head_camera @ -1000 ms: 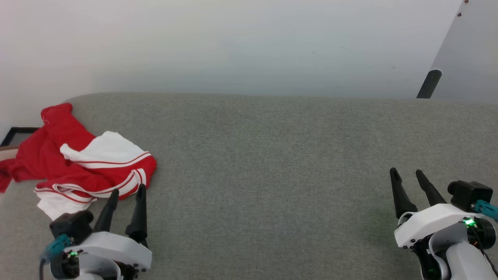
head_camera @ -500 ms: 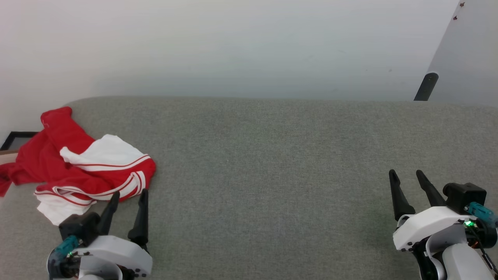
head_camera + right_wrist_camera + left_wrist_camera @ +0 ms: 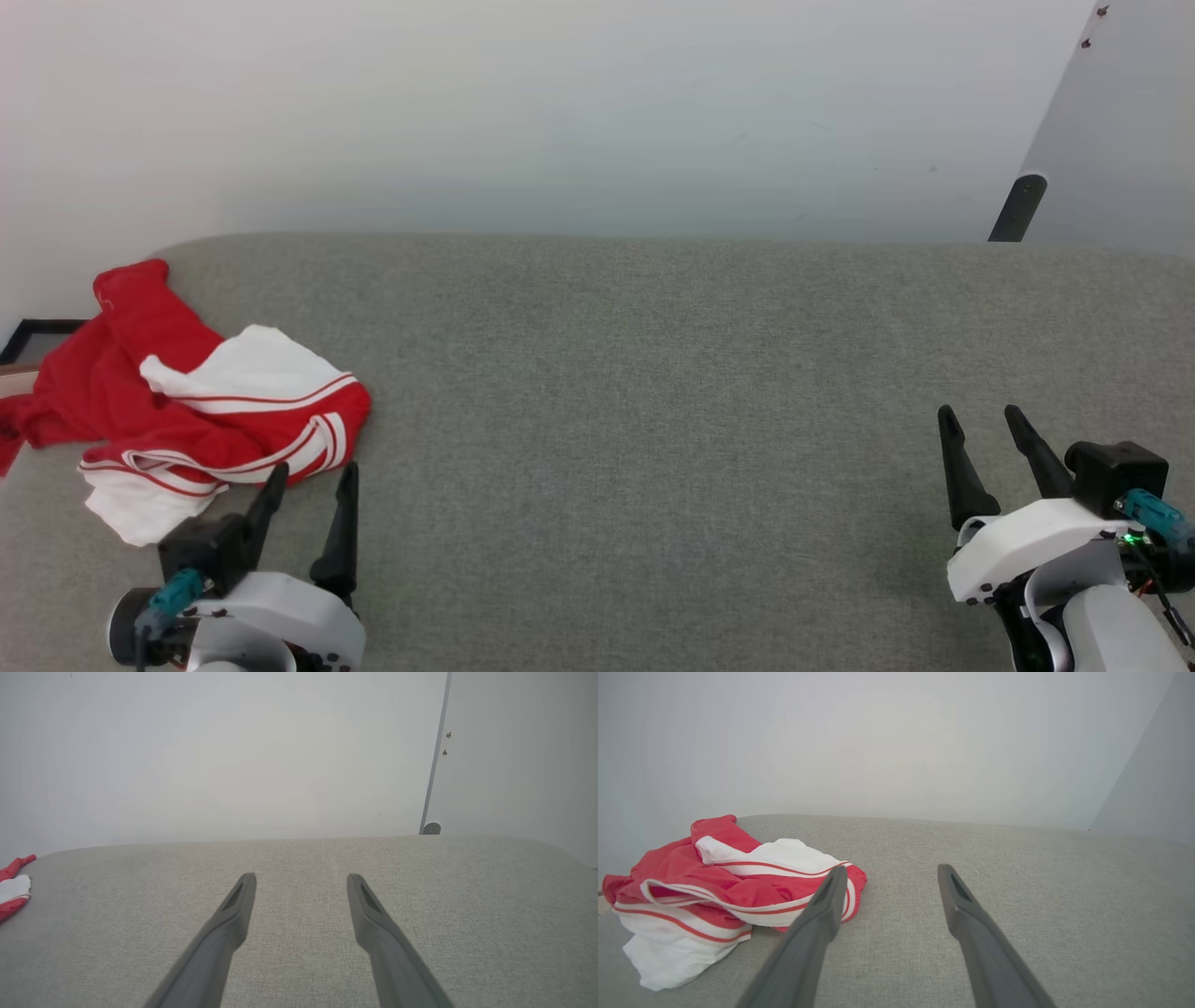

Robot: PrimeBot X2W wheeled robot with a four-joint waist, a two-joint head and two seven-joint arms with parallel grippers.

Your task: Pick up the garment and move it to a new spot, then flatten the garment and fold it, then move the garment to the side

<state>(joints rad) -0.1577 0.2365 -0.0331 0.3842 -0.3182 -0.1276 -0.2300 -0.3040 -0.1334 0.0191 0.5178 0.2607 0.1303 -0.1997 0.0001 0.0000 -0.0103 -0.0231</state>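
a: left pincer [image 3: 313, 471], long dark tapered fingers [image 3: 816, 933] spread wide, holds nothing, just beside the crumpled soft red short-sleeved shirt with white sleeves and striped bands [image 3: 215, 411]. and the right pincer [image 3: 978, 415]?

b: spread and empty too, well apart from the shirt, over bare cushion.

a: how far along?

b: at the very start, i'd say. the shirt lies bunched at the far left of the grey woven upholstered surface [image 3: 653, 373]. lifting, moving, flattening, folding and setting aside are all left.

a: the cloth looks limp, with folds layered over each other.
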